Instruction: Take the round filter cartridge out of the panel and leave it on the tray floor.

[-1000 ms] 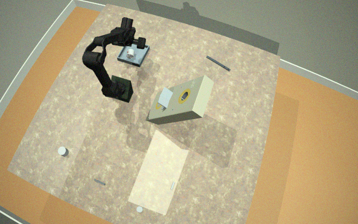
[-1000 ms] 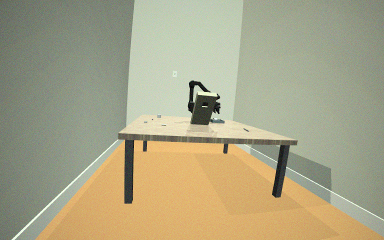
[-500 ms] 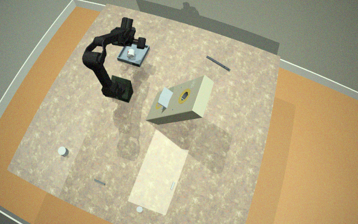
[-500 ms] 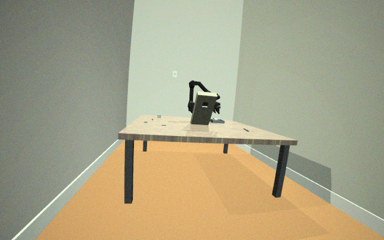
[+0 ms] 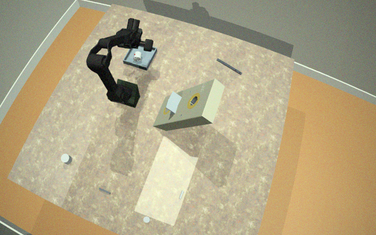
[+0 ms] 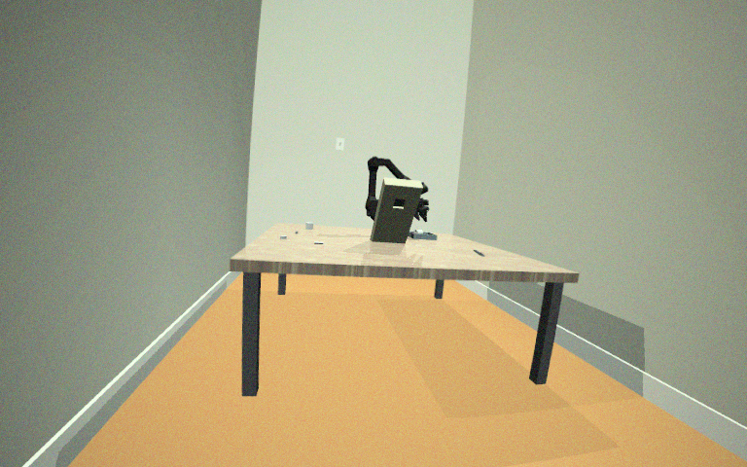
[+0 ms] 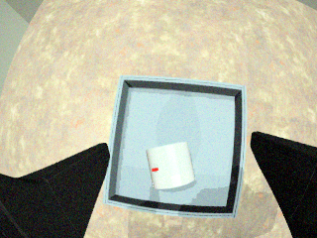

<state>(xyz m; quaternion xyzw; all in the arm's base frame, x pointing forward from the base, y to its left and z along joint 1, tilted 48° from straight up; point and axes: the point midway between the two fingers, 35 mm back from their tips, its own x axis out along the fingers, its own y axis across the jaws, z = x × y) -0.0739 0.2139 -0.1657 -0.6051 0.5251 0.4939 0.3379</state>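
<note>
The white round cartridge (image 5: 137, 56) (image 6: 419, 232) (image 7: 171, 166) lies on its side on the floor of the blue-grey tray (image 5: 149, 57) (image 6: 428, 236) (image 7: 208, 114), clear of the walls. A small red mark shows near its left end in the wrist view; its slots cannot be made out. My gripper (image 5: 134, 45) (image 7: 181, 146) is open and empty above the tray, its fingers wide apart on either side in the wrist view. No contact with cartridge or tray shows. The service panel (image 5: 206, 95) (image 6: 393, 226) has a dark open hole inside a yellow ring.
A pale blue flap (image 5: 174, 102) stands out from the panel, partly covering a second yellow ring (image 5: 166, 111). A dark bar (image 5: 228, 66) lies beyond the panel. A white cylinder (image 5: 65, 158), a short grey bar (image 5: 105, 191) and a pale disc (image 5: 146, 219) lie farther off.
</note>
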